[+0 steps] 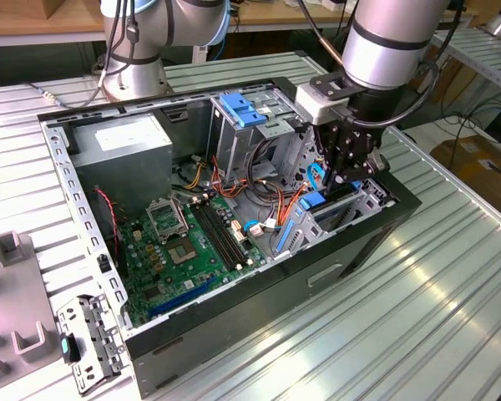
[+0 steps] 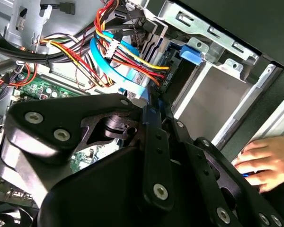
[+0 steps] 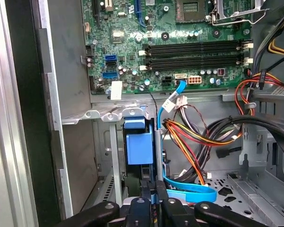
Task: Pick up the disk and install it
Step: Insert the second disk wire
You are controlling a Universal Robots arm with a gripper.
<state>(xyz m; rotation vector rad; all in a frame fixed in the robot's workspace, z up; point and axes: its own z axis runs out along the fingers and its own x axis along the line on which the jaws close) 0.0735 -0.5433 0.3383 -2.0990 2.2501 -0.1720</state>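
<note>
My gripper [image 1: 341,171] hangs over the front drive bay [image 1: 351,209] of the open computer case [image 1: 259,317], at the exterior view's right. It is shut with no disk in it; the disk [image 1: 316,177] in its blue frame sits in the bay below the fingers. In the first wrist view the gripper [image 3: 154,203] is shut just above the bay's metal slot, beside a blue plastic latch [image 3: 136,146]. In the second wrist view the black fingers [image 2: 156,142] are shut together by the blue cable.
The green motherboard [image 1: 184,242], the grey power supply [image 1: 121,146] and a drive cage with a blue latch plate [image 1: 244,109] lie inside the case. Coloured cables [image 3: 189,137] crowd the bay. A person's hand [image 2: 265,161] rests outside the case wall. A second arm's base [image 1: 138,58] stands behind.
</note>
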